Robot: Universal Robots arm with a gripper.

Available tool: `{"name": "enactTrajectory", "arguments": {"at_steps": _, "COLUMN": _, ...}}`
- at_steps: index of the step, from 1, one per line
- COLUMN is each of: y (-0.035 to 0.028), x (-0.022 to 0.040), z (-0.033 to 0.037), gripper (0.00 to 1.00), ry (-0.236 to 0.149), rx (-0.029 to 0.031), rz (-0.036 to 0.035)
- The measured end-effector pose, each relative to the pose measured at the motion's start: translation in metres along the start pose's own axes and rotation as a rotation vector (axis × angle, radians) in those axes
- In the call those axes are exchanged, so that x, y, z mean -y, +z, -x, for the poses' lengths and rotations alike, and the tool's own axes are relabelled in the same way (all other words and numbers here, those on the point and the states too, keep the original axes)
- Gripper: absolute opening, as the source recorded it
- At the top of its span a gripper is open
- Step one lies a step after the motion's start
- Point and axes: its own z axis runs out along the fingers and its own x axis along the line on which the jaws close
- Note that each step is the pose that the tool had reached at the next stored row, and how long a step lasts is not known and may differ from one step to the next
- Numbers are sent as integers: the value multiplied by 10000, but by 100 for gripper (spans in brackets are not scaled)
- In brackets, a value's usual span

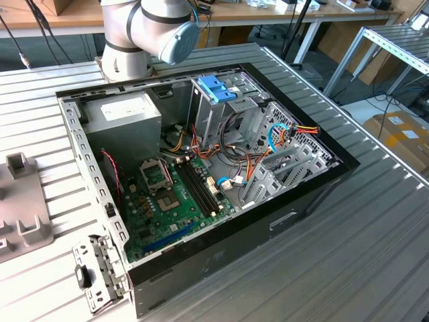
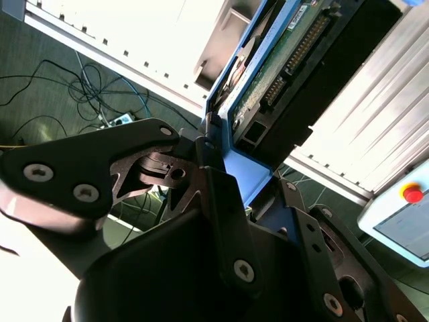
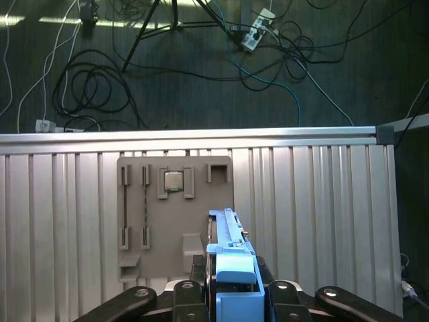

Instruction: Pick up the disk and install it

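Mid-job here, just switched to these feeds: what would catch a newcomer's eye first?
The blue-framed disk clamped in the tool stands out in both wrist views, with a grey fixture plate behind it in the first wrist view. In the exterior view, the open computer case shows its green motherboard.

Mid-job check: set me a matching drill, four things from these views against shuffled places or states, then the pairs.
1 disk
2 blue bracket
3 grey holder plate
4 motherboard

A lying on the ribbed table
B inside the open case
C clamped in the pincer
D atop the drive cage

Pairs: 1-C, 2-D, 3-A, 4-B
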Motion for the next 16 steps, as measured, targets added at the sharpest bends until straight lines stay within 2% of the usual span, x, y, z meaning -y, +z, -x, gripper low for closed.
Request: {"name": "enactTrajectory", "arguments": {"at_steps": 16, "y": -3, "x": 58, "z": -3, "gripper": 37, "ry": 0, "rx": 0, "rz": 1}}
